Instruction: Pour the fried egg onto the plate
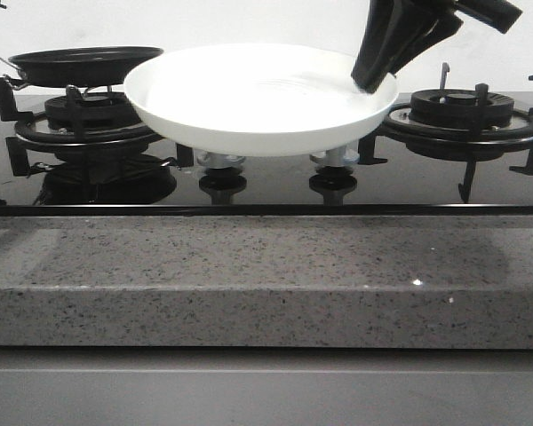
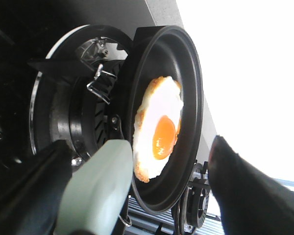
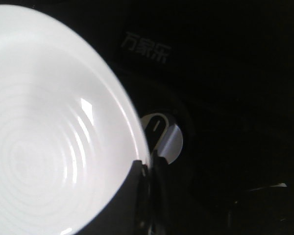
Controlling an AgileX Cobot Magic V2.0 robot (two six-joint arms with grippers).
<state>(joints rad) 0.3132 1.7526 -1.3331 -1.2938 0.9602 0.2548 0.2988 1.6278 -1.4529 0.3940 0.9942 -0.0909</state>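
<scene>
My right hand is clamped on the rim of the plate, which I hold raised above the stove knobs, between the two burners. My left hand is open around the pale green handle of the black frying pan over the left burner. The fried egg lies inside the pan.
</scene>
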